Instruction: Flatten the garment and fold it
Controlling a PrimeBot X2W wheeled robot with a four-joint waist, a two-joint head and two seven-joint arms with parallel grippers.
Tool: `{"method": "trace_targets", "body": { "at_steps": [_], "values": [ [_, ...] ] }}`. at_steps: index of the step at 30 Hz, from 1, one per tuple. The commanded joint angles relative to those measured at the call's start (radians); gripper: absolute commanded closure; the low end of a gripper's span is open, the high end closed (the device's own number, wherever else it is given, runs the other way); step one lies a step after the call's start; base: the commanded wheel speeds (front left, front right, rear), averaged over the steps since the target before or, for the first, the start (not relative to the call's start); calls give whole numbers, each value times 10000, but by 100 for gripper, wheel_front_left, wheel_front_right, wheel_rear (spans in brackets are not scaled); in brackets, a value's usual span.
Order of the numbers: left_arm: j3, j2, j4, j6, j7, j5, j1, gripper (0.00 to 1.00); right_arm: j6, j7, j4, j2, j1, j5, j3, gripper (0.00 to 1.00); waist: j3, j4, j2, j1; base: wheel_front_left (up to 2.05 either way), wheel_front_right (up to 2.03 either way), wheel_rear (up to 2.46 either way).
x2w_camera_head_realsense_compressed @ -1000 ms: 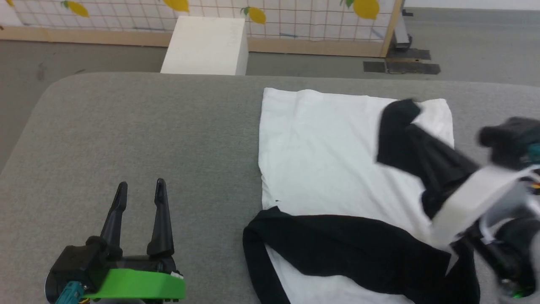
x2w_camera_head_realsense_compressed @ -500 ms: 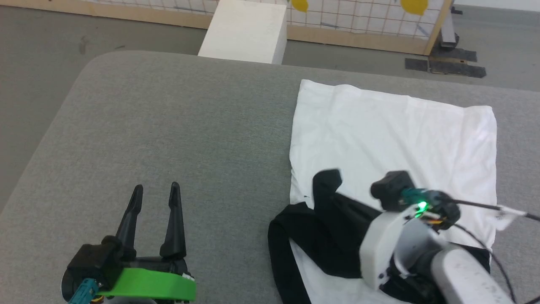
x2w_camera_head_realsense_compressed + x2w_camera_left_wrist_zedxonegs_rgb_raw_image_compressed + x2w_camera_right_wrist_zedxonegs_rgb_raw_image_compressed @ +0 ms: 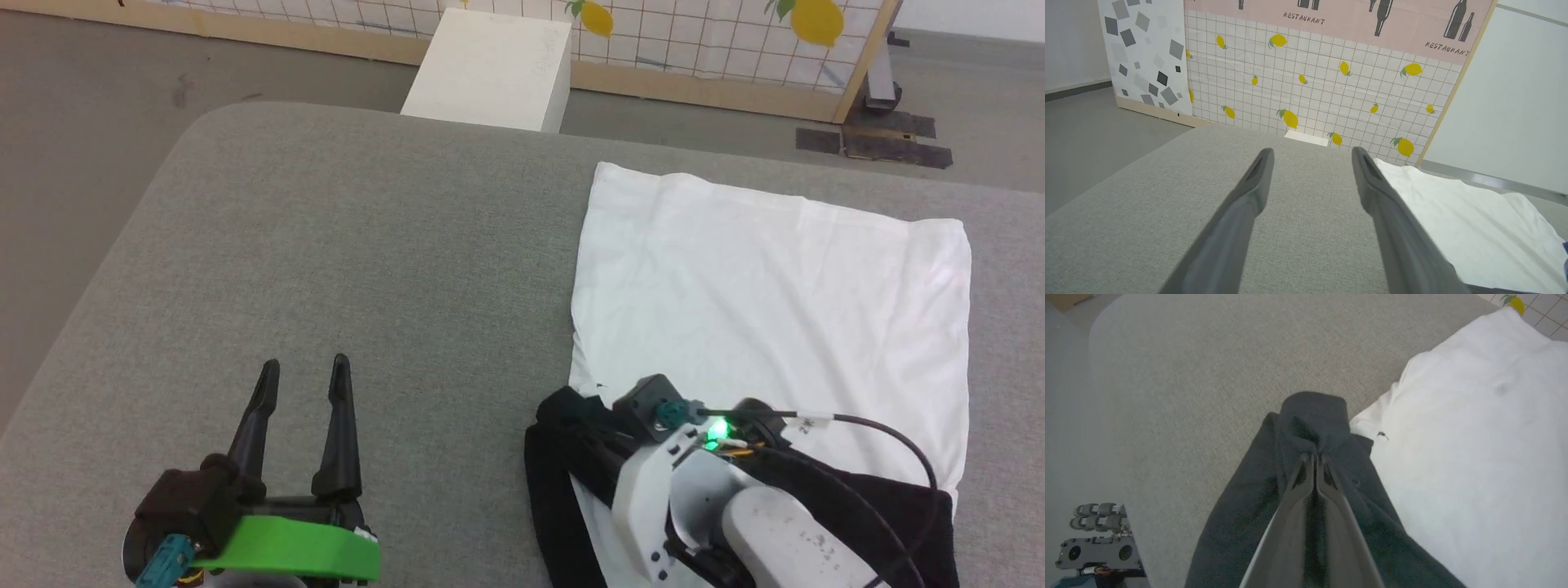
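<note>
The garment [image 3: 767, 310] lies on the grey table [image 3: 326, 245], plain white side up, its far part spread flat. Its black sleeves are bunched along the near edge [image 3: 898, 506]. My right gripper [image 3: 1314, 457] is shut on a fold of black sleeve [image 3: 1312, 412], held low over the shirt's near left corner; the fingers show dark against the sleeve in the head view. My left gripper [image 3: 304, 365] stands open over bare table to the left of the shirt, with nothing between its fingers [image 3: 1253, 183]. The white cloth [image 3: 1453, 220] shows to its right.
A white box [image 3: 490, 69] stands on the floor just beyond the table's far edge. Behind it runs a lemon-print partition [image 3: 694, 33] with a wooden frame. The table's rounded left corner [image 3: 204, 122] drops to grey floor. Dark tape patches [image 3: 890, 143] lie at the far right.
The head camera has shifted. My right gripper has carried the black sleeve from the shirt's far right corner across the white cloth to its near left corner. The left gripper stays open.
</note>
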Motion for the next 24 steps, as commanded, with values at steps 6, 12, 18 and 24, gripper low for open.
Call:
{"method": "trace_targets", "body": {
  "at_steps": [6,12,18,24],
  "values": [
    [29,14,-41,-1,-72,-92,-17,0,-15,-516,-397,69,-576,617,58,0,-20,-376,0,0,0,0,0],
    [61,100,-217,87,-36,-30,15,0,-15,-544,-2469,-751,-90,1065,-1849,0,51,-855,0,0,0,0,0],
    [-14,158,-397,139,21,72,8,0,-15,-609,-4929,-855,1565,-227,-5405,0,177,-1333,0,0,0,0,0],
    [-118,165,-408,158,0,183,-19,0,-15,-1071,-7041,342,3420,-1815,-8118,0,384,-1783,0,0,0,0,0]
  ]
}}
